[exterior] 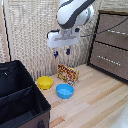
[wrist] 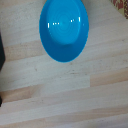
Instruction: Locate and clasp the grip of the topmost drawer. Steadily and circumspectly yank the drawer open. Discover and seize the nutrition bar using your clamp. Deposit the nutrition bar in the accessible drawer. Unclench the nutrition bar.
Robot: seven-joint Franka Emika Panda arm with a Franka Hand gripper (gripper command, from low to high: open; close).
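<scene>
Black case (exterior: 20,95): fills the exterior view's left foreground corner of the wooden floor (exterior: 95,100).
Yellow bowl (exterior: 44,82): on the floor just beside the case.
Clamp (exterior: 61,52): hangs in the air above the bowls and packet, jaws released, nothing between them.
Blue bowl (exterior: 64,91): on the floor, near the yellow one, in front of the nutrition bar.
Nutrition bar (exterior: 67,74): stands tilted on the floor behind the blue bowl, untouched.
Drawer (exterior: 113,22): top of the dresser at the exterior view's right edge, closed.

A home-like room: pale wooden floor (exterior: 95,100), woven reed screen (exterior: 30,30) across the frame's upper left, dark wooden dresser (exterior: 111,42) upper right.
</scene>
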